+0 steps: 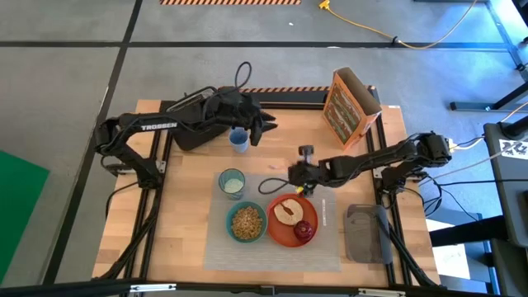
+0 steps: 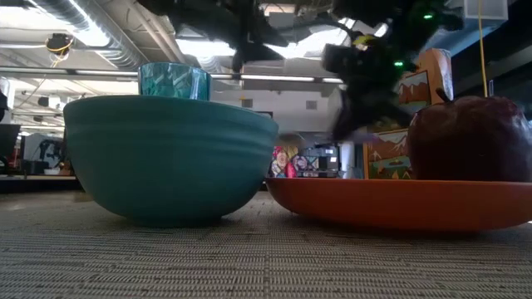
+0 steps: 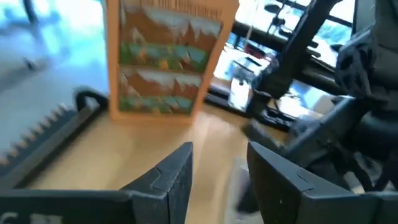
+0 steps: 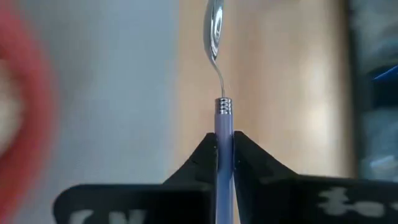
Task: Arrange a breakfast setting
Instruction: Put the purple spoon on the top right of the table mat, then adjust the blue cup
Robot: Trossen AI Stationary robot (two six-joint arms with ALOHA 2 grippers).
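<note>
On the grey placemat stand a teal bowl of cereal, a greenish glass and an orange-red plate with a toast slice and a dark-red apple. My right gripper is just beyond the plate's far rim. It is shut on a spoon with a lavender handle, just beyond the plate. My left gripper hangs open and empty at the far side, beside a small blue cup. The low view shows the bowl, the plate and the apple. My right gripper pinches the spoon's lavender handle between its two fingers. The spoon runs straight on from the fingertips, in line with the fingers, its metal bowl at the far end. It is near the placemat's far edge. Whether it touches the mat, I cannot tell.
An orange cereal box stands at the far right of the table and shows ahead of the left fingers. A grey tray lies right of the placemat. Bare wood shows left of the mat.
</note>
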